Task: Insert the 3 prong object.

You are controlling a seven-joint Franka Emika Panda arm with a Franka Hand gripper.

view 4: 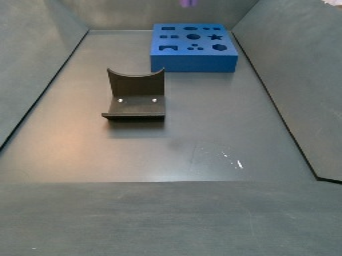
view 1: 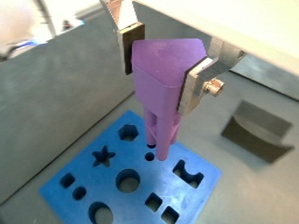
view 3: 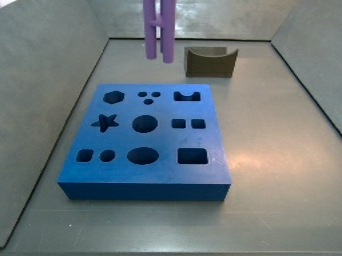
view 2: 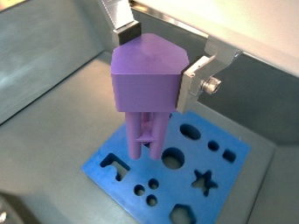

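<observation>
End effector (view 2: 163, 63) clamped on 3 prong object (view 2: 146, 87) above blue block (view 3: 147, 140); wrist views alone show grip.

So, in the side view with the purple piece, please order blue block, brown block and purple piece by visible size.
1. blue block
2. brown block
3. purple piece, cut off by the frame edge, gripper out of view there; unsure against the brown block.
</observation>
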